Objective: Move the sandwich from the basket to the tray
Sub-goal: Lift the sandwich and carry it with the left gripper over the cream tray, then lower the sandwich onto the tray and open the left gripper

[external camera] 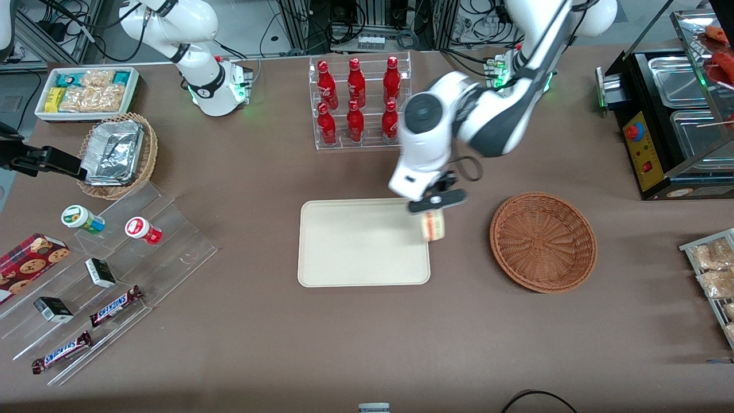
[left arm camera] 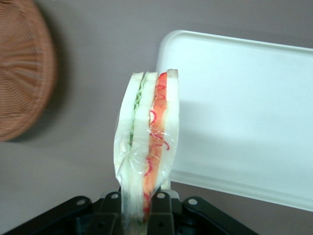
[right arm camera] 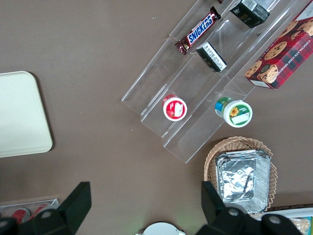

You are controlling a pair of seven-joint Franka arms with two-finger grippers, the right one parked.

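My left gripper (external camera: 434, 211) is shut on the sandwich (external camera: 433, 225), a wrapped wedge with pale bread and red, green and white layers. It hangs in the air over the edge of the cream tray (external camera: 344, 241) that faces the basket. In the left wrist view the sandwich (left arm camera: 146, 147) stands out from between the black fingers (left arm camera: 161, 208), with the tray (left arm camera: 244, 112) beside it. The reddish-brown wicker basket (external camera: 543, 241) stands on the table toward the working arm's end and holds nothing; it also shows in the left wrist view (left arm camera: 22, 68).
A clear rack of red bottles (external camera: 358, 103) stands farther from the front camera than the tray. An acrylic step shelf (external camera: 114, 275) with snacks, a foil-lined basket (external camera: 117, 155) and a white snack bin (external camera: 86, 92) lie toward the parked arm's end. A black food warmer (external camera: 671, 115) lies toward the working arm's end.
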